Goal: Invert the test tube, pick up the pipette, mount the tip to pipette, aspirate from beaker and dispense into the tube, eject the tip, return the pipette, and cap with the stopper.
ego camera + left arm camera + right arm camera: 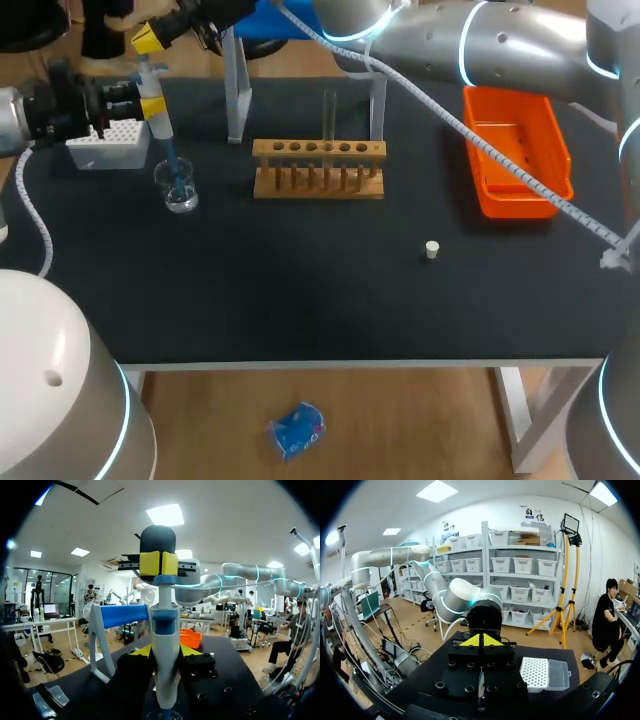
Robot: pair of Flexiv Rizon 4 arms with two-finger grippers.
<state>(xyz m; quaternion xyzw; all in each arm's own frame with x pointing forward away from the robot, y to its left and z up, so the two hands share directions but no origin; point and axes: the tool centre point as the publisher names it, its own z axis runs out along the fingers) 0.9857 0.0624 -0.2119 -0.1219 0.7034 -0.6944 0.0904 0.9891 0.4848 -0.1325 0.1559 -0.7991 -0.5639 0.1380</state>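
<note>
My left gripper is shut on the white-and-blue pipette, which it holds upright. The pipette's blue tip dips into the small glass beaker. My right arm reaches across the back of the table. Its gripper is shut, with its yellow tips on top of the pipette's plunger. The test tube stands upright in the wooden rack. The white stopper lies alone on the black mat.
A white tip box sits beside the beaker at the far left. The pipette stand, white with a blue bar, is behind the rack. An orange tray lies at the right.
</note>
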